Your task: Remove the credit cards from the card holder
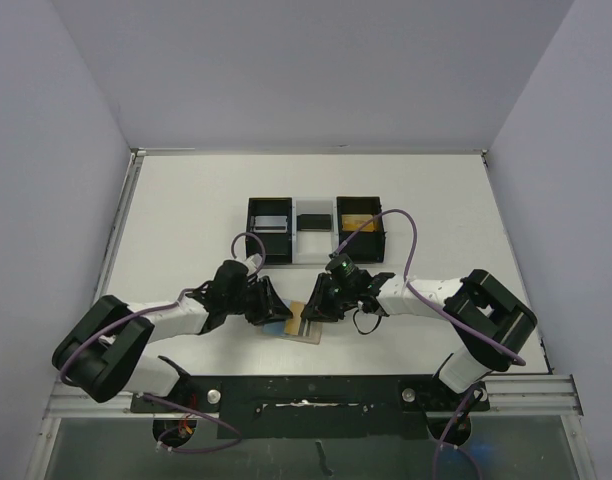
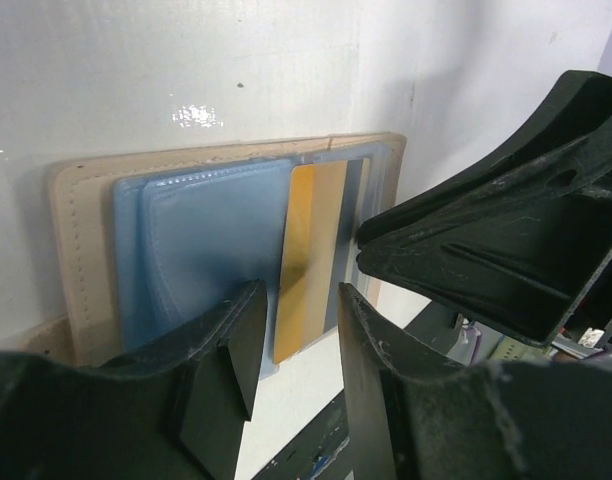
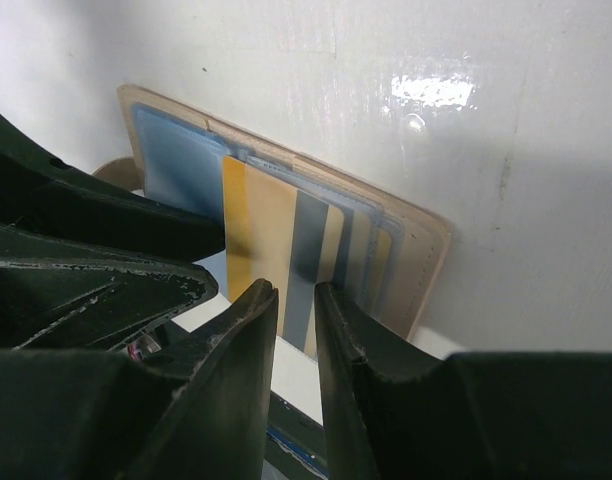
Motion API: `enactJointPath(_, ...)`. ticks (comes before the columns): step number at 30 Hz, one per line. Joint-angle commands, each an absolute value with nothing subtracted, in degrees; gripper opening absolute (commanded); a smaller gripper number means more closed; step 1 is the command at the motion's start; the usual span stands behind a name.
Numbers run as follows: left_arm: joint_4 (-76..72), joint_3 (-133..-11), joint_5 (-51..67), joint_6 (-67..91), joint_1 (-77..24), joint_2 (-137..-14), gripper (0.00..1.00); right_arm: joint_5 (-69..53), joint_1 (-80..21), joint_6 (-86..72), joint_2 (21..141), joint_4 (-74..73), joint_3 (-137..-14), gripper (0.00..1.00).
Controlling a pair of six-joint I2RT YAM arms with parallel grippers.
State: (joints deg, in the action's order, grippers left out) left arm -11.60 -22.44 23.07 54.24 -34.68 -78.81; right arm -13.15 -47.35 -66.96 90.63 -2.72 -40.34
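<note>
Card holder (image 1: 310,331) lies open on the tabletop (image 1: 186,210), credit cards (image 3: 261,235) fanned out; left fingers (image 2: 231,340) stand parted, right fingers (image 3: 244,335) nearly meet at a card's edge, grip unclear.

The white table (image 1: 186,220) carries the card holder (image 1: 308,328) and a three-compartment tray (image 1: 291,235).

Left arm (image 1: 161,318): you'll see white shells over the links, black housings at the joints and a bulky black block near the base.
Right arm (image 1: 436,297): the same white-and-black build, with a small green dot on the wrist housing.
Cables (image 1: 411,240): purple, one looping along each arm.
Jaws: matte black wedges, their edges scuffed pale in your wrist views.
Mounting rail (image 1: 306,392): black, along the near edge of the table (image 1: 186,200), with two round silver fittings.
</note>
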Motion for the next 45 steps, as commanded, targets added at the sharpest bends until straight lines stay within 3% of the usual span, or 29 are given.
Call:
enactJointPath(1, -17.67, -19.74, 24.99, 54.87, -34.89, -81.62, 0.34, -10.72, -47.61, -66.81, 92.07, -4.57, -38.89, 0.25)
enactJointPath(7, -25.56, -17.98, 26.63, 59.00, -34.91, -83.92, 0.24, -11.22, -47.62, -66.72, 92.88, -4.19, -38.69, 0.25)
enactJointPath(14, -23.29, -18.14, 25.69, 59.14, -34.88, -81.36, 0.00, -10.54, -47.36, -66.59, 92.86, -4.93, -38.67, 0.25)
enactJointPath(24, -8.52, -20.52, 17.87, 54.16, -34.32, -71.70, 0.00, -10.17, -46.54, -65.34, 92.28, -5.43, -38.99, 0.25)
enactJointPath(36, -12.24, -20.21, 20.40, 54.41, -34.28, -73.46, 0.00, -12.36, -47.62, -59.51, 87.53, -4.60, -44.81, 0.28)
enactJointPath(45, -12.61, -20.28, 21.10, 54.36, -34.32, -72.90, 0.00, -17.90, -48.52, -62.57, 94.41, 2.01, -43.56, 0.28)
